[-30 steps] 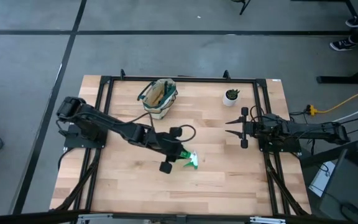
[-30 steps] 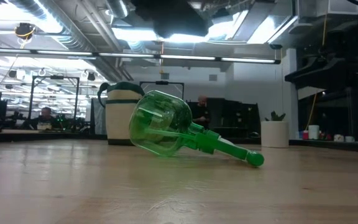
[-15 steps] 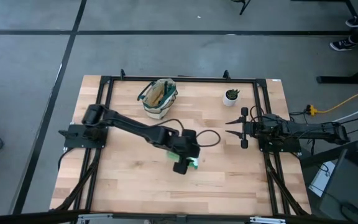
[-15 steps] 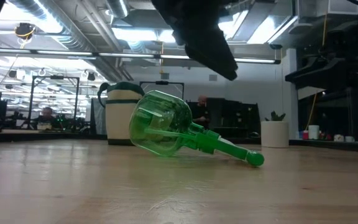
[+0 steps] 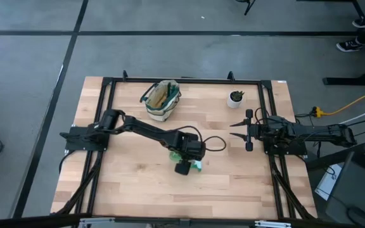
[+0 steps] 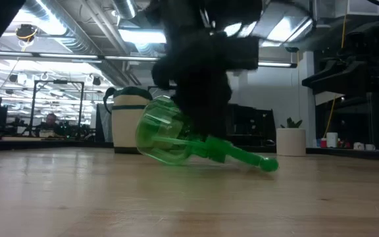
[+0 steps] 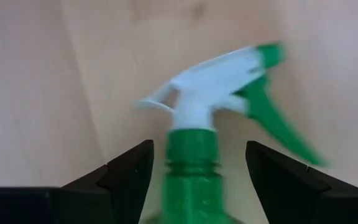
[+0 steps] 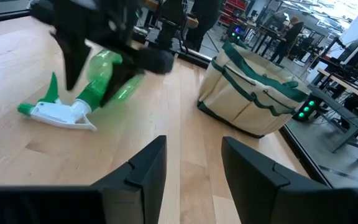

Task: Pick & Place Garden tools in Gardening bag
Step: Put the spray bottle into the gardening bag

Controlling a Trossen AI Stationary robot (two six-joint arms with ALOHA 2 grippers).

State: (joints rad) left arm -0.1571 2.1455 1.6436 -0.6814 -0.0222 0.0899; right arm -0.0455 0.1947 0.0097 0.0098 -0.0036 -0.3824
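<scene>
The green spray bottle [image 5: 197, 166] lies on its side on the table's middle, its white trigger head [image 7: 216, 81] on the wood. My left gripper [image 7: 199, 149] hangs over it, pointing steeply down and open, one finger on either side of the bottle's neck [image 7: 191, 155] with a gap showing on both sides. The beige gardening bag [image 5: 162, 99] stands at the far side with wooden handles showing in it. My right gripper [image 8: 191, 162] waits open near the table's right edge [image 5: 236, 126].
A small white-potted plant [image 5: 236, 97] stands at the far right, beyond my right gripper. Bare wood lies between the bottle and the bag [image 8: 253, 93]. A black frame [image 5: 106, 85] runs around the tabletop. People sit in the room behind the table.
My left gripper has gone toward the table's right edge and down over the spray bottle, tipping from a shallow slant into a steep downward point. The bottle has stayed lying where it was.
</scene>
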